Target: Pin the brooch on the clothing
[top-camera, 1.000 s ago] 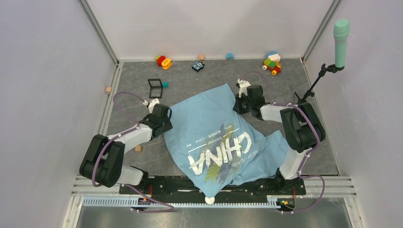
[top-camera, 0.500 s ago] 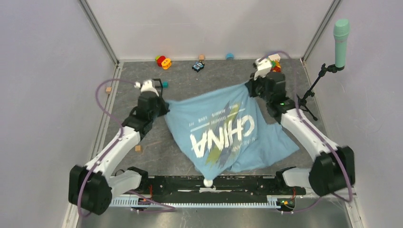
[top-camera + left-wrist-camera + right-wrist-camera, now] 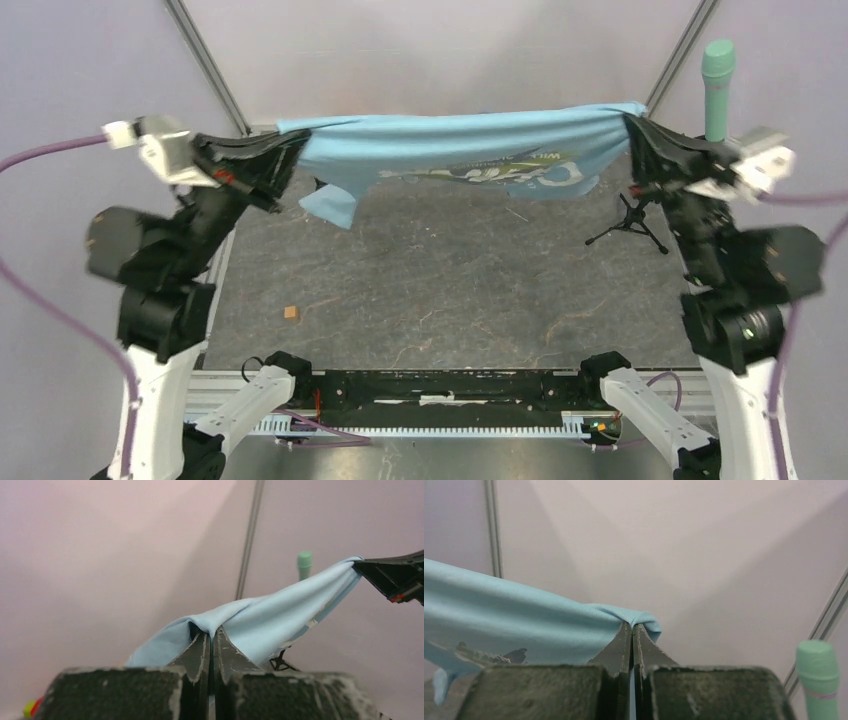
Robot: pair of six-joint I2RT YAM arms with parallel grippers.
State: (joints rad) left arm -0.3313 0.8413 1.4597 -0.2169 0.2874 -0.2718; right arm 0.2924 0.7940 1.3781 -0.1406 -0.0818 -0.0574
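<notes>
**So, T-shirt strung up mid-air between both grippers**

Top view first. Both arms are reared way up, and the light blue T-shirt (image 3: 450, 140) hangs stretched between them like a banner, well above the grey table (image 3: 450, 290). The left gripper (image 3: 290, 140) is pinched onto one end and the right gripper (image 3: 636, 120) onto the other, with the cloth pulled fairly taut across. You can make out the grey and yellow-green strokes and bits of white lettering along the lower edge. One sleeve (image 3: 330, 205) dangles down near the left end. A green microphone (image 3: 717, 85) on its tripod stand (image 3: 630, 215) sits close to the right gripper. A small wooden block (image 3: 291, 312) lies on the table over by the left arm.

Left wrist view: the fingers (image 3: 200, 652) are clamped together with a fold of the T-shirt (image 3: 280, 612) squeezed at the tips, basically no gap. The fabric runs off to the right gripper (image 3: 362, 567) at the frame's right edge, and the microphone (image 3: 304, 562) pokes up behind it.

Right wrist view: same deal. The jaws are pressed tight on a bunched corner of the T-shirt (image 3: 524, 622), which stretches away to the left with part of the print showing. The microphone (image 3: 819, 675) is right there at the bottom right.
</notes>
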